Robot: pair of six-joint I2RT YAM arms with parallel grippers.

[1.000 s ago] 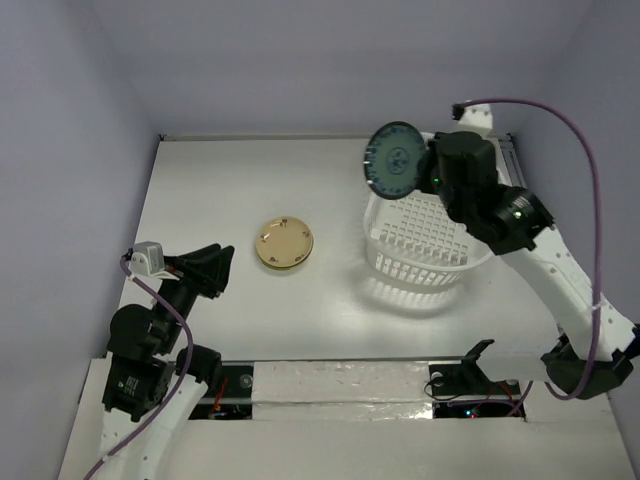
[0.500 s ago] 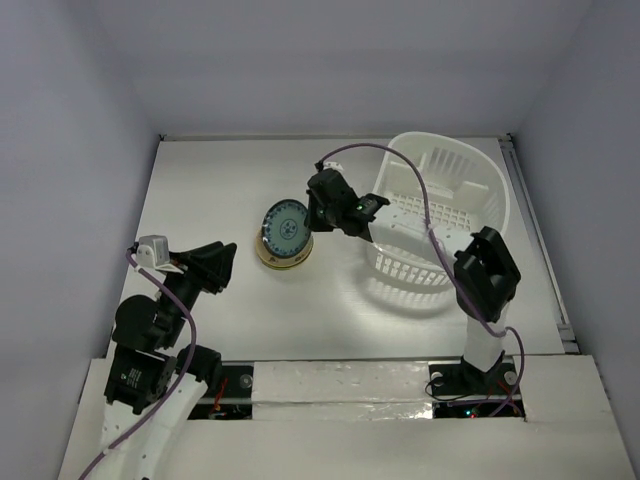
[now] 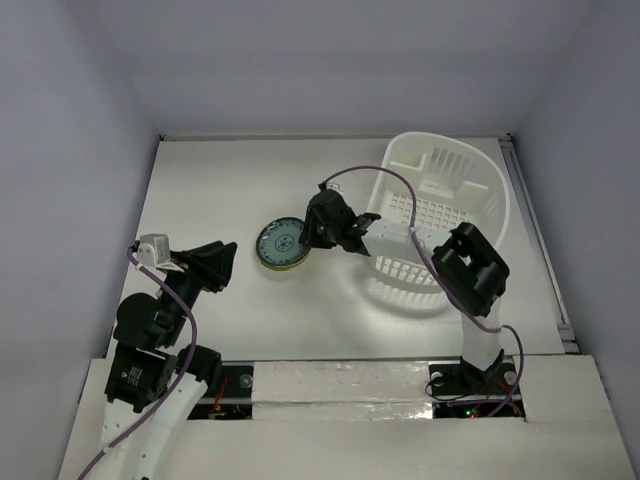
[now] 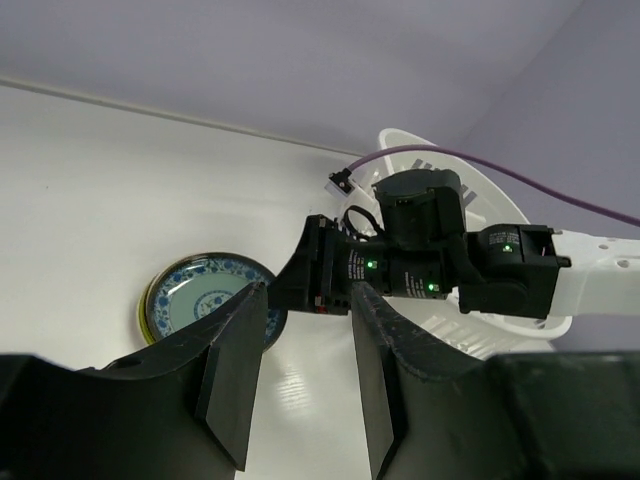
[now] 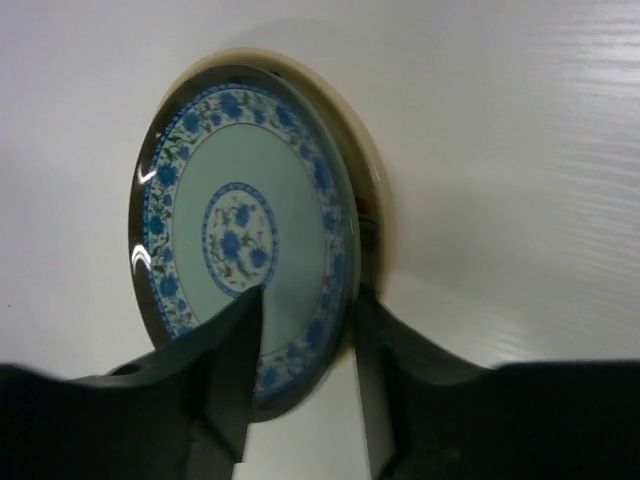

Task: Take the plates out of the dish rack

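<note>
Two plates (image 3: 281, 244) stacked!
Right jaws pinch the blue plate (image 5: 240, 235) atop the yellow plate (image 5: 373, 190); left jaws hang released.

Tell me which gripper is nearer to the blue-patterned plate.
The right. The right gripper is at the blue-patterned plate, its fingers on either side of the rim. The left gripper stands apart, left of the plate and lower in the top view, with bare table between.
</note>
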